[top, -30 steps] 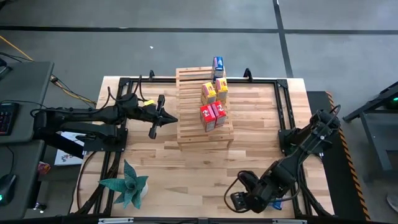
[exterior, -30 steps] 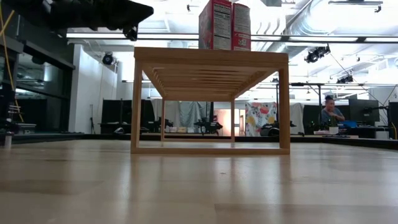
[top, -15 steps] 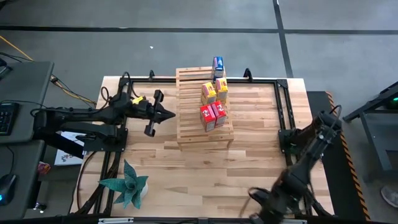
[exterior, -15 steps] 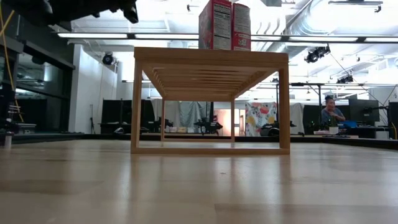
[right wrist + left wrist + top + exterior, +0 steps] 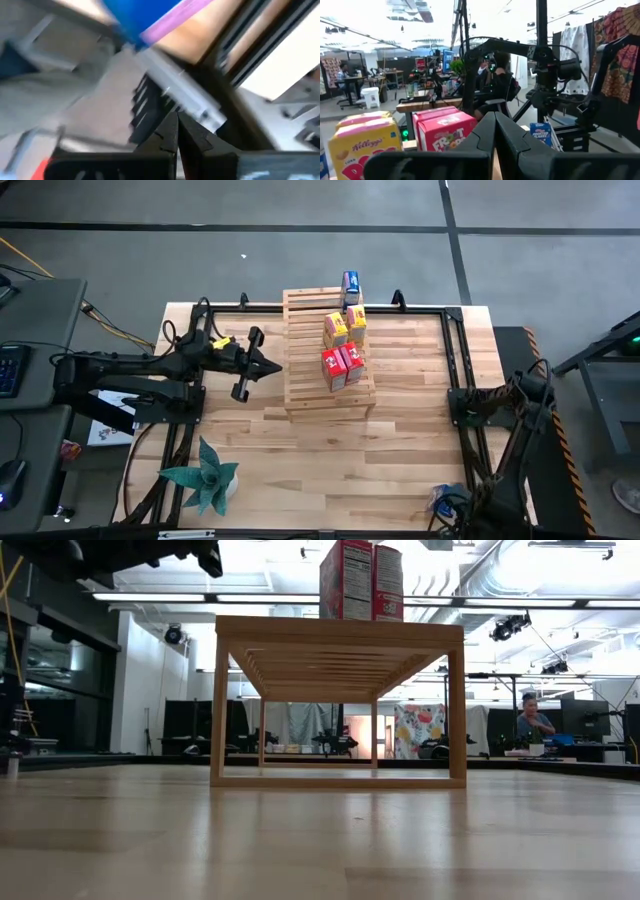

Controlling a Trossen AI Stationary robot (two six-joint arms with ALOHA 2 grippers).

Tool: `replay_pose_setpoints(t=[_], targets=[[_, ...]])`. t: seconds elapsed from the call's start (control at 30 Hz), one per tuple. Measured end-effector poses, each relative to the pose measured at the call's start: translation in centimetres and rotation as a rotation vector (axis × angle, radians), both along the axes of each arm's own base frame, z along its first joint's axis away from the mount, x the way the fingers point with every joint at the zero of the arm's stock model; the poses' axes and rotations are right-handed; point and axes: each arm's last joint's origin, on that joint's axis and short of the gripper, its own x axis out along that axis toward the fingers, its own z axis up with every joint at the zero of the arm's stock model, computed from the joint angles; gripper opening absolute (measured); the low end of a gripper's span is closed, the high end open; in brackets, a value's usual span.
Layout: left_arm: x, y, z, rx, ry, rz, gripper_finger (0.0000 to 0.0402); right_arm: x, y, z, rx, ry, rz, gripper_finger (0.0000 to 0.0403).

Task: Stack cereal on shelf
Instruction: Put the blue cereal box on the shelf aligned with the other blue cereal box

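Observation:
The light-wood slatted rack point(image 5: 315, 370) point(image 5: 340, 700) stands mid-table. On it stand two red boxes point(image 5: 341, 366) point(image 5: 360, 580) point(image 5: 447, 134), two yellow boxes point(image 5: 345, 327) point(image 5: 364, 145) and one blue box point(image 5: 351, 283) at the far end. A second blue-purple box point(image 5: 442, 498) point(image 5: 539, 133) point(image 5: 145, 20) lies at the table's near right corner. My left gripper point(image 5: 268, 364) point(image 5: 495, 131) is shut and hovers left of the rack. My right gripper point(image 5: 177, 131) is shut, low at the near right corner beside that blue box, largely hidden in the high view.
A teal plant point(image 5: 205, 476) stands at the near left. A black frame rail point(image 5: 462, 370) runs along the table's sides and passes close before the right gripper point(image 5: 200, 107). Bare wood lies between the rack and the near edge point(image 5: 330, 460). A person sits far behind point(image 5: 530, 720).
My right arm has swung along the near edge toward the table's near right corner, going low beside the blue box. My left gripper has risen a little. The boxes on the rack have stayed put.

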Motion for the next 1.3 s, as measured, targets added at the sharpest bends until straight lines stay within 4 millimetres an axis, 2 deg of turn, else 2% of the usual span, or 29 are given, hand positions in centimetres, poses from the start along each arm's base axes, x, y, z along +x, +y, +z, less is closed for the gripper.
replay_pose_setpoints(t=[0.1,0.3,0.4,0.47,0.9,1.3], targets=[[0.0,-0.1,-0.1,-0.005,0.012,-0.005,0.0000,-0.6,0.1,-0.7,-0.067,-0.005,0.044,0.0000],[0.1,-0.2,-0.2,-0.006,0.025,-0.010,0.0000,-1.1,0.4,-1.9,-0.196,-0.145,0.137,0.0000],[0.1,-0.2,-0.2,-0.006,0.023,-0.010,0.0000,-1.1,0.5,-2.4,-0.229,-0.224,0.258,0.0000],[0.1,-0.2,-0.2,-0.006,0.023,-0.009,0.0000,-1.2,0.6,-2.7,-0.222,-0.215,0.322,0.0000],[0.1,-0.2,-0.2,0.011,0.019,-0.005,0.0000,-0.9,1.7,-5.6,-0.300,-0.199,0.392,0.0000],[0.1,-0.2,-0.2,0.010,0.019,-0.005,0.0000,-1.5,1.5,-7.0,-0.363,-0.226,0.391,0.0000]])
